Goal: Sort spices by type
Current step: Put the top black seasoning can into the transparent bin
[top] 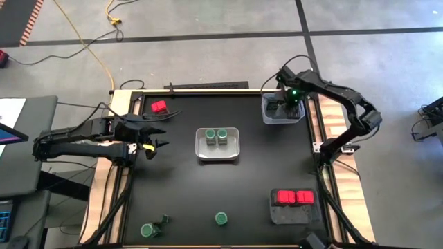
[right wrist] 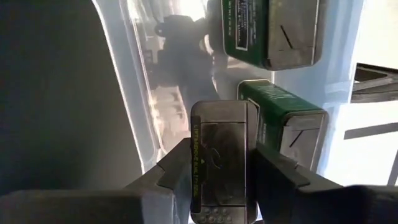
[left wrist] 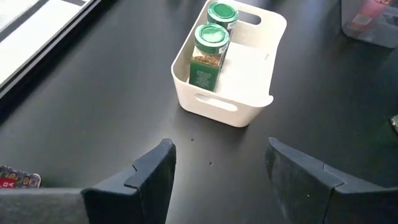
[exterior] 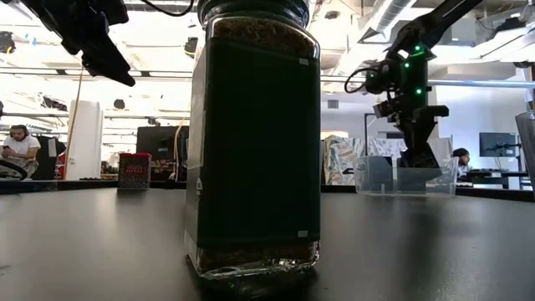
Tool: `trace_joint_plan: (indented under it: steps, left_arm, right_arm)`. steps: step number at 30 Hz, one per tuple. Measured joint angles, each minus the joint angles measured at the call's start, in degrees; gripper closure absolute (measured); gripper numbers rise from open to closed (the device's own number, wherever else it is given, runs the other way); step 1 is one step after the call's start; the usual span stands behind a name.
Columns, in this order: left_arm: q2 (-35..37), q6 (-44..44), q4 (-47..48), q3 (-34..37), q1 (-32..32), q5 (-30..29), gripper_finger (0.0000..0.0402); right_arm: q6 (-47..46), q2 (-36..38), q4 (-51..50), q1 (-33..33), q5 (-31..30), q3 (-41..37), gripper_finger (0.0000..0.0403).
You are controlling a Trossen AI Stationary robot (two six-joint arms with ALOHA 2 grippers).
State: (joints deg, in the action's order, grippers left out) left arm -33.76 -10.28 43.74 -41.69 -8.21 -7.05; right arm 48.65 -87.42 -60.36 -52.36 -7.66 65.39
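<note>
High view: right gripper [top: 289,104] inside the clear tray [top: 266,114] at the far right corner. Left gripper [top: 156,145] spread, empty, over the left table edge; red box [top: 160,106] beyond it.

Low view: a jar [exterior: 255,142] close to the camera.

Left wrist view: fingers [left wrist: 152,177] apart; white bin [left wrist: 261,62] with two green-lidded jars [left wrist: 208,53] ahead.

Right wrist view: fingers [right wrist: 180,165] pinching a dark tin [right wrist: 221,158]; two more tins [right wrist: 280,115] beside it.

I am seeing the black table [top: 187,194] carrying a white tray [top: 218,153] at its centre, a clear bin [top: 266,111] far right, a grey tray [top: 293,214] near right, a red box [top: 159,106] far left, and green-lidded jars [top: 221,219] along the near edge.
</note>
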Motion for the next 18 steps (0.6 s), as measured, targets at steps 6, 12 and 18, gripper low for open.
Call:
trace_joint_plan:
  steps: [6, 12, 18]
  left_arm:
    - [0.0, 0.6, -1.1, 0.0, 0.0, 0.0, 0.0168]
    - [0.0, 0.0, -1.1, 0.0, 0.0, 0.1, 0.0168]
    - [0.0, 0.0, -1.1, 0.0, 0.0, 0.2, 0.0168]
  right_arm:
    - [3.9, 0.0, -1.4, -1.1, 2.4, 0.0, 0.0242]
    - [4.4, 0.0, 0.4, -2.6, 5.4, 0.0, 0.0242]
    - [4.5, 0.0, 0.6, -3.6, 6.1, 0.0, 0.0241]
